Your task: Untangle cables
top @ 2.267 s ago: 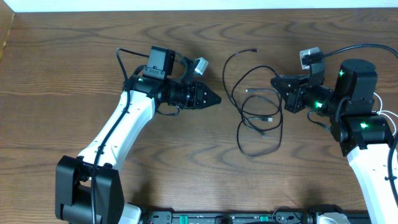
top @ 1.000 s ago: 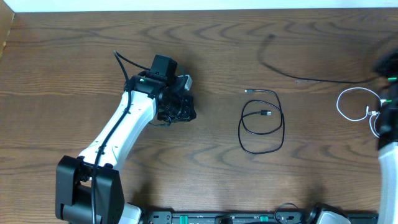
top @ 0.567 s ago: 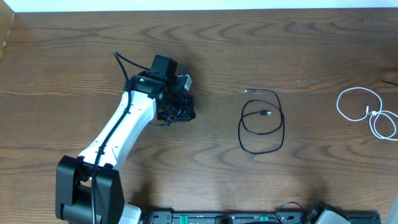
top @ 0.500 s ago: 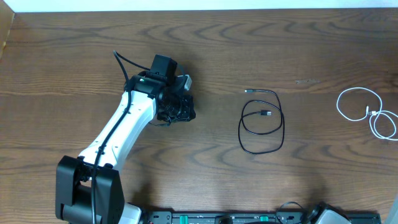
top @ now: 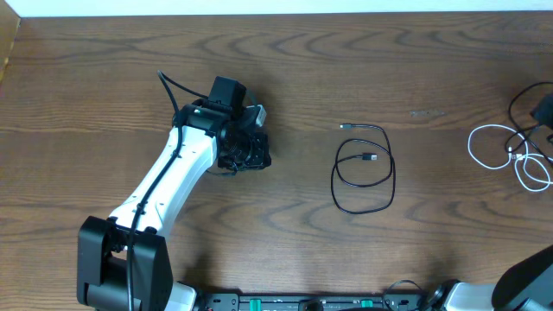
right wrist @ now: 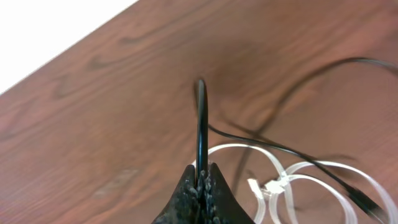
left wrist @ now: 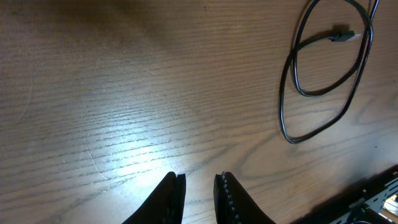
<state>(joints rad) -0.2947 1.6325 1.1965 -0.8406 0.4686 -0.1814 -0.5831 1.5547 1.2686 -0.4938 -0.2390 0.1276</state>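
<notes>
Overhead, the black cable (top: 394, 175) lay as a loose oval coil near the middle of the wooden table (top: 285, 259), its long axis running from the far edge toward the near edge. Its outer plug (top: 344, 126) pointed left at the far end of the coil, and its inner plug (top: 370, 158) lay inside the loops, pointing right. The white cable (top: 472, 147) lay in open loops at the table's right edge, well apart from the coil. The left gripper (top: 249, 154) hung over the wood well to the left of the coil; in its wrist view the jaws of the left gripper (left wrist: 199, 177) stood slightly parted with nothing between them, and the black cable (left wrist: 282, 106) lay ahead and to the right. The right gripper (right wrist: 201, 177) was clenched on a second black cord (right wrist: 201, 124), which rose edge-on from the fingers. A further black strand crossed over the white cable (right wrist: 277, 186) just beside them; whether it belonged to the held cord could not be told. Counted: two black cords, one white, two grippers.
</notes>
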